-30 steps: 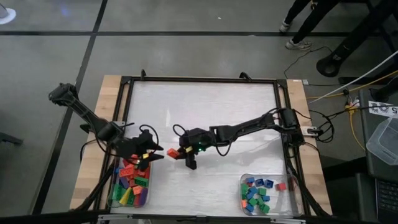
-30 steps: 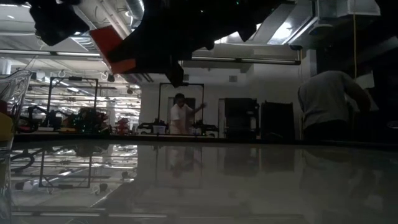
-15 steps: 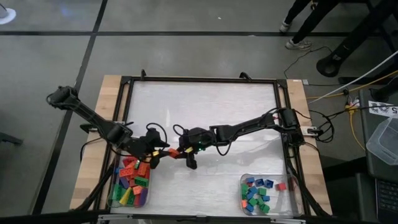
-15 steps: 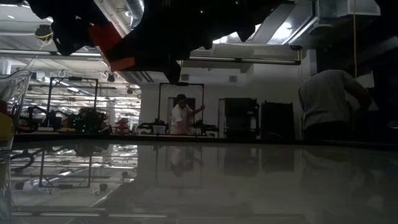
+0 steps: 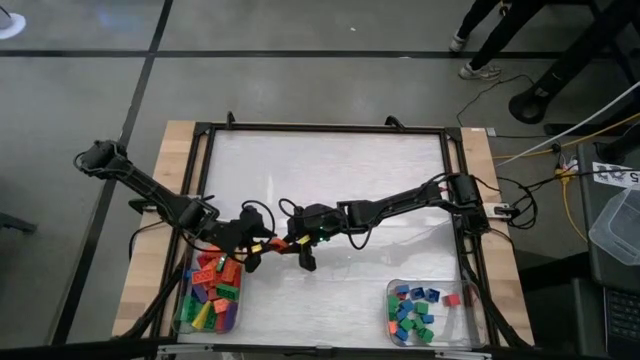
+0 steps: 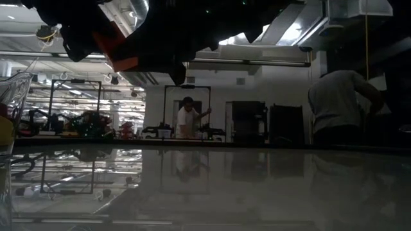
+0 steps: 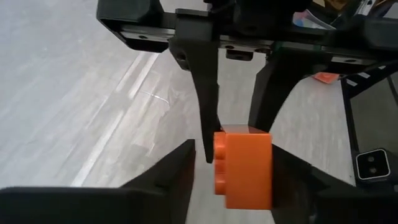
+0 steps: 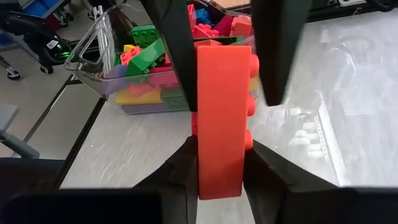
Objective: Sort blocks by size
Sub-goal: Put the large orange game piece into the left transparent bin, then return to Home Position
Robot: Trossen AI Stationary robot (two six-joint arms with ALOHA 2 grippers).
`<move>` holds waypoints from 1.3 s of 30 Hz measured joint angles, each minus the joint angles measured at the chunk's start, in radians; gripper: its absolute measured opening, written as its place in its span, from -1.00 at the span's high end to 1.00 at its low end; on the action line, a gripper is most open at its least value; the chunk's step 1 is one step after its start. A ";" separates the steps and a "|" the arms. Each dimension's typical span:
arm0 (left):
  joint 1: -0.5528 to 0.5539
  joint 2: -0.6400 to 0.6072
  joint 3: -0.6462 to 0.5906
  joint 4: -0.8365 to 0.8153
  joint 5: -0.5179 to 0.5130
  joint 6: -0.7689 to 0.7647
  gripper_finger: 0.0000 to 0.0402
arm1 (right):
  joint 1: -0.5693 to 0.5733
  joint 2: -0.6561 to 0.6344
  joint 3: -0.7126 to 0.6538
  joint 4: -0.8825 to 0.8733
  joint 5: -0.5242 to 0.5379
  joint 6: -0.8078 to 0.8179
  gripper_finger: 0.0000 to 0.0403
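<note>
Tabletop (image 5: pixel 330 170), pale and glossy, is framed in black; people are seen in the room beyond. Above it, an orange block (image 8: pixel 221 118) is clamped in the right pincer (image 5: pixel 291 247), while the left pincer (image 5: pixel 262 246) is spread around it.

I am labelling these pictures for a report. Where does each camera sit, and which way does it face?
High: above the table, facing straight down; both arms, left gripper and right gripper meeting at an orange block.
Low: at table height, facing level into the room; grippers and block at top.
Left wrist: on left arm, facing past left fingers at block and right gripper.
Right wrist: on right arm, facing past right fingers at block, tray behind.
Shared: both wrist views see the block from opposite sides.
</note>
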 joint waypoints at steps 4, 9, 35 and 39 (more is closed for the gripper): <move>0.000 0.000 0.000 0.000 0.019 -0.003 0.53 | 0.000 0.000 0.000 -0.001 0.006 0.010 0.50; -0.001 -0.005 0.000 -0.003 0.041 -0.003 0.63 | 0.000 0.000 0.000 -0.003 0.006 0.017 0.49; -0.169 -0.218 0.000 -0.410 0.792 -0.596 0.36 | -0.012 -0.143 0.186 -0.696 0.062 -0.111 -0.20; -0.197 -0.211 0.000 -0.498 0.789 -0.705 0.26 | -0.012 -0.182 0.186 -0.729 0.089 -0.134 -0.20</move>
